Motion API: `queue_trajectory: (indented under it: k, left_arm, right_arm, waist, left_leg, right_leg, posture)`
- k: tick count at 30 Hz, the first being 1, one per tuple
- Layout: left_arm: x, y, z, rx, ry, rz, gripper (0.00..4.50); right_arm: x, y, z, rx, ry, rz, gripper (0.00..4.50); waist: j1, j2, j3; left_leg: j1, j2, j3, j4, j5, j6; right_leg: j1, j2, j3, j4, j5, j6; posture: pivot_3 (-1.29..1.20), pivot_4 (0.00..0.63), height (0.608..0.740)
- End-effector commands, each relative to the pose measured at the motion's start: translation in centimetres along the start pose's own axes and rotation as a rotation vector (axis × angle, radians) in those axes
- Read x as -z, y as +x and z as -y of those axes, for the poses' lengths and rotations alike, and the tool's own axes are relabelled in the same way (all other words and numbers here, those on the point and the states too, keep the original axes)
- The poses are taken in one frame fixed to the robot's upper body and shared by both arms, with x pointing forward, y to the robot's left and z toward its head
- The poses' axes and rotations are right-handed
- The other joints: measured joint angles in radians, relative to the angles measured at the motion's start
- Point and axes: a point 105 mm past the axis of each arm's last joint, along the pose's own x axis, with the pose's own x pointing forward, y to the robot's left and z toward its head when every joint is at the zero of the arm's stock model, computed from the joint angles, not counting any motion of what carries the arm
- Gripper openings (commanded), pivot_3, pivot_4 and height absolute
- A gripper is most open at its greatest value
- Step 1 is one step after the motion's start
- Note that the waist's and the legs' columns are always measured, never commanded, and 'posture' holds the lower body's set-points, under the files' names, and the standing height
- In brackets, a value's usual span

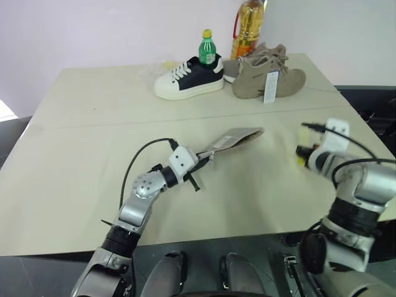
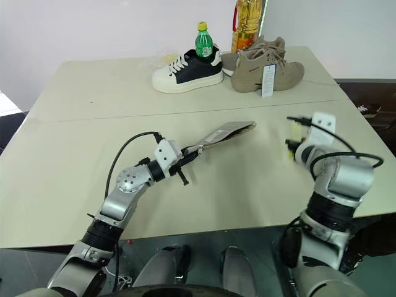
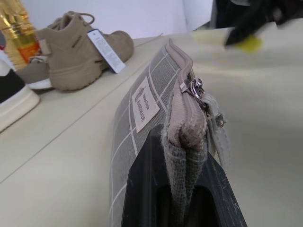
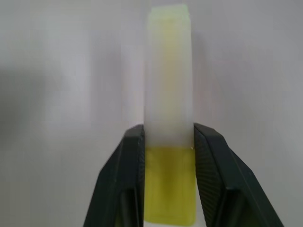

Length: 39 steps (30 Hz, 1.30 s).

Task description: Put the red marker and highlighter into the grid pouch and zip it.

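Nearest on the pale bench (image 1: 74,154), the left hand (image 1: 199,166) was closed tight on one short end of the grid pouch (image 1: 232,139), the fabric bunched between its two black fingers (image 3: 142,189), and it held the pouch up off the surface so that the body slanted away to the far right. The pouch looked light and soft: the grey cloth folded where it was pinched and would likely sag or twist if gripped only at a corner, so the hold on its stiffer seamed end, just beside the zipper pull (image 3: 194,87), seemed the sensible one, leaving the zipper edge uppermost and free. The zipper looked open along the length that could be seen, though its far end could not be made out. To the right, well apart from the pouch, the right hand (image 4: 168,137) was closed around the highlighter (image 4: 169,85), the fingers pressing either side of it about where the pale cap met the yellow barrel. The highlighter appeared rigid, light and smooth-sided plastic, apt to slip or pivot in a narrow pinch, so a grip across its thick middle seemed best. The red marker could not be picked out. Far across the bench stood a black-and-white sneaker (image 1: 189,77), a pair of tan shoes (image 1: 266,74), a green bottle (image 1: 208,48) and a bottle of oil (image 1: 247,28).
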Motion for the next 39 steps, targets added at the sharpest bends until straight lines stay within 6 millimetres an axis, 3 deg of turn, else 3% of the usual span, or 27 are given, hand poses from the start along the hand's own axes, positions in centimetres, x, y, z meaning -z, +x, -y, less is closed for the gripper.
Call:
queue_trajectory:
  k: [1, 4, 6, 9, 18, 26, 30, 35, 39]
  left_arm:
    - [-1.5, -0.7, -1.4, -0.046, 0.022, 0.044, 0.0]
    - [-1.8, -1.2, -1.7, -0.051, 0.031, 0.045, 0.0]
    - [-1.9, -1.3, -1.8, -0.054, 0.032, 0.047, 0.0]
    - [-2.3, -1.4, -1.7, -0.057, 0.033, 0.055, 0.0]
    - [-2.8, -1.5, -1.1, -0.039, 0.024, 0.063, 0.0]
    - [-2.5, -1.6, 0.2, 0.087, 0.125, 0.012, 0.0]
    - [-2.2, -1.7, 0.9, 0.158, 0.163, -0.011, 0.0]
    - [-2.9, -1.4, 1.5, 0.2, 0.147, 0.01, 0.0]
    - [-3.1, -1.7, 1.1, 0.18, 0.146, 0.007, 0.0]
  right_arm:
    - [-5.5, -2.4, -4.8, -0.241, -0.535, 0.333, 0.86]
    - [-4.7, -3.6, -7.2, -0.415, -0.899, 0.399, 0.86]
    - [-3.5, -3.6, -7.6, -0.468, -0.994, 0.39, 0.86]
    - [-2.4, -3.1, -8.5, -0.522, -1.053, 0.389, 0.86]
    - [-1.7, -2.6, -8.8, -0.549, -1.144, 0.387, 0.86]
    - [-0.8, -3.1, -9.2, -0.598, -1.595, 0.423, 0.86]
    - [-0.6, -3.5, -10.3, -0.66, -1.665, 0.469, 0.86]
    - [-0.3, -4.6, -14.4, -0.782, -1.655, 0.585, 0.86]
    - [-0.5, -4.5, -14.9, -0.794, -1.627, 0.588, 0.86]
  waist:
    - [-0.005, 0.0, 0.0]
    - [-0.016, -0.003, 0.001]
    - [-0.017, -0.004, 0.001]
    - [-0.015, -0.005, 0.002]
    - [0.007, -0.005, 0.002]
    - [0.007, -0.005, 0.002]
    - [0.006, -0.005, 0.002]
    - [0.006, -0.005, 0.002]
    - [0.009, -0.005, 0.002]
  left_leg:
    - [0.001, 0.001, 0.0, 0.0, 0.0, 0.0]
    - [0.002, 0.002, 0.0, 0.0, 0.0, 0.001]
    - [0.003, 0.002, 0.0, 0.0, -0.001, 0.001]
    - [0.002, 0.001, 0.0, 0.001, -0.001, 0.0]
    - [0.002, 0.001, -0.001, 0.001, -0.001, 0.0]
    - [0.001, 0.001, 0.0, 0.0, -0.001, 0.0]
    - [0.001, 0.001, 0.0, 0.0, -0.001, 0.0]
    - [0.001, 0.001, 0.0, 0.0, -0.001, 0.0]
    - [0.001, 0.0, -0.001, 0.001, -0.001, 0.0]
  right_leg:
    - [0.001, 0.001, 0.0, 0.0, 0.0, 0.001]
    - [0.003, 0.002, -0.001, -0.001, -0.001, 0.002]
    - [0.004, 0.001, -0.001, -0.001, -0.001, 0.002]
    - [0.004, -0.001, -0.001, -0.001, -0.001, 0.002]
    - [0.004, -0.002, 0.001, -0.002, -0.001, 0.001]
    - [0.003, -0.002, 0.001, -0.002, -0.001, 0.001]
    - [0.003, -0.002, 0.001, -0.002, -0.001, 0.001]
    - [0.003, -0.002, 0.001, -0.002, -0.001, 0.001]
    - [0.003, -0.002, 0.001, -0.002, -0.001, 0.001]
  posture:
    - [0.0, 0.15, 0.738]
    - [0.0, 0.15, 0.738]
    - [0.0, 0.15, 0.738]
    - [0.0, 0.15, 0.738]
    - [0.0, 0.15, 0.738]
    - [0.0, 0.15, 0.738]
    - [0.0, 0.15, 0.738]
    - [0.0, 0.15, 0.738]
    - [0.0, 0.15, 0.738]
